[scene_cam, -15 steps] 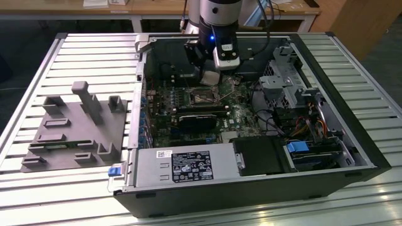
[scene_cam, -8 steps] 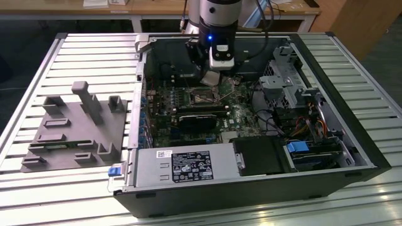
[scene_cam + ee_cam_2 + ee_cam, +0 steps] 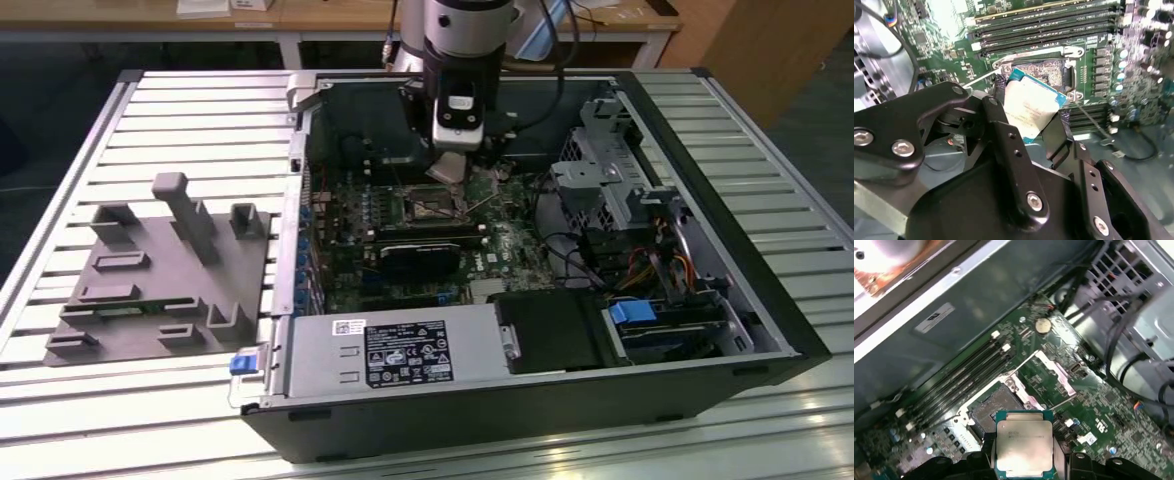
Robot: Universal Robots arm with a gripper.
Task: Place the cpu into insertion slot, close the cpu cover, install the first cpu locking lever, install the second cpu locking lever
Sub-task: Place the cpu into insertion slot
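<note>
One slatted metal worktop [image 3: 160, 110] carries an open computer case [image 3: 534, 420] — a grey moulded fixture [image 3: 160, 270] lies near the worktop's edge at the exterior view's left, with wooden desks [image 3: 334, 15] behind. Inside the case the hand [image 3: 1029, 119] pinches the cpu [image 3: 1024, 447] by two edges, close over the insertion slot [image 3: 991, 407] — the cpu cover [image 3: 1054, 371] looks swung open.

Slatted metal bench [image 3: 134, 110]; wooden desk [image 3: 334, 15] behind; wooden panel [image 3: 787, 40]; dark floor [image 3: 40, 100].
</note>
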